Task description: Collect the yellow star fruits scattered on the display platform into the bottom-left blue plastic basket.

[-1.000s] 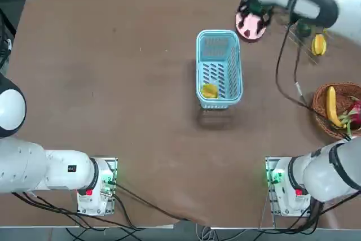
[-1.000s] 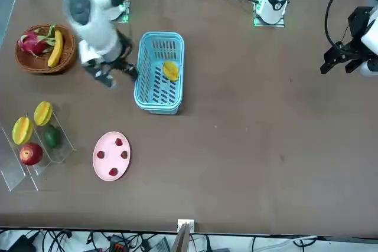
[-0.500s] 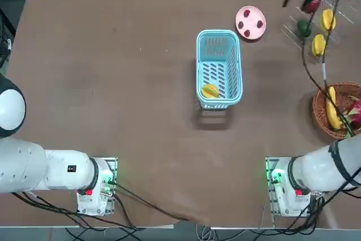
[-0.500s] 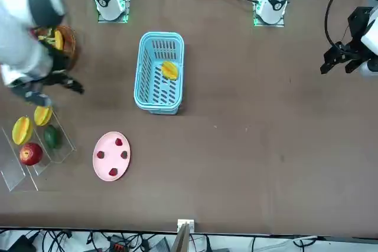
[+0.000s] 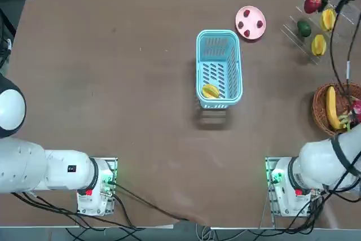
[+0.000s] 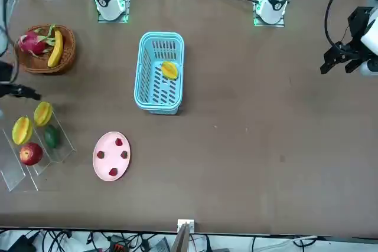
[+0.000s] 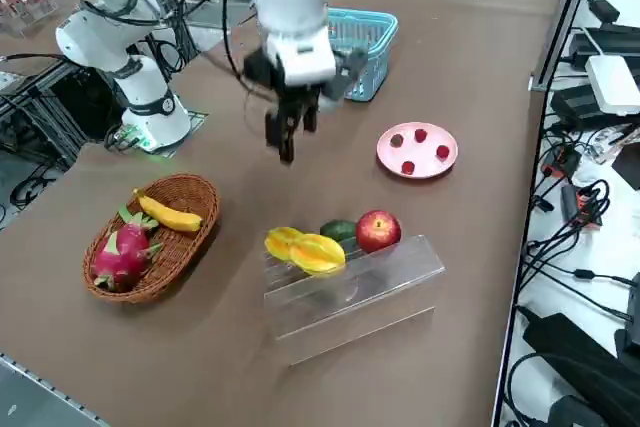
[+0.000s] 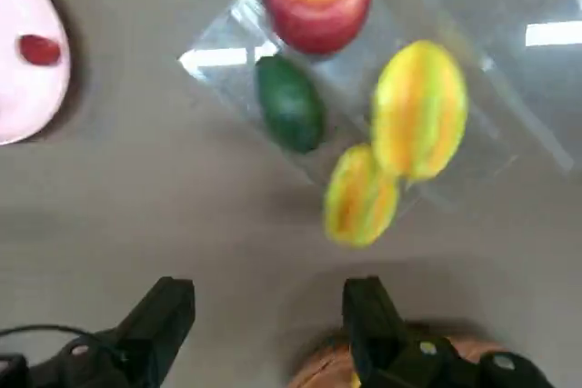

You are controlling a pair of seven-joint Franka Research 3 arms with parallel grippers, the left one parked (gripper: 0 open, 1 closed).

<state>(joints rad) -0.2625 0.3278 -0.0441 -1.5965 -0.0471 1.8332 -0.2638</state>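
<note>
"Directions as the top view shows them, taken from the blue basket. Begin at the left."
"Blue basket (image 5: 219,60), upright on the desk (image 5: 141,111). One star fruit (image 5: 210,91) lies inside, at the six o'clock end."
"Next?"
"Pink plate (image 5: 246,20), at one o'clock, just beside the basket. Four red pieces (image 5: 246,33) on it."
"The clear rack (image 7: 350,292)?"
"At two o'clock. It bears the avocado (image 5: 304,27), then the apple (image 5: 312,3) at the avocado's one o'clock. Two star fruits follow: the nearer one (image 5: 318,44) at the avocado's five o'clock, the farther one (image 5: 328,20) at its two o'clock."
"So two remain outside the blue basket."
"Correct. Two on the rack, one in the basket."
"Farther right?"
"Wicker basket (image 5: 320,111), between three and four o'clock. It holds the banana (image 5: 331,107) and, right of that, the dragon fruit (image 6: 32,43)."
"Condition of the right hand (image 8: 268,306)?"
"Raised above the desk, at about two o'clock. Its two fingers stand well apart, with nothing gripped between them."
</note>
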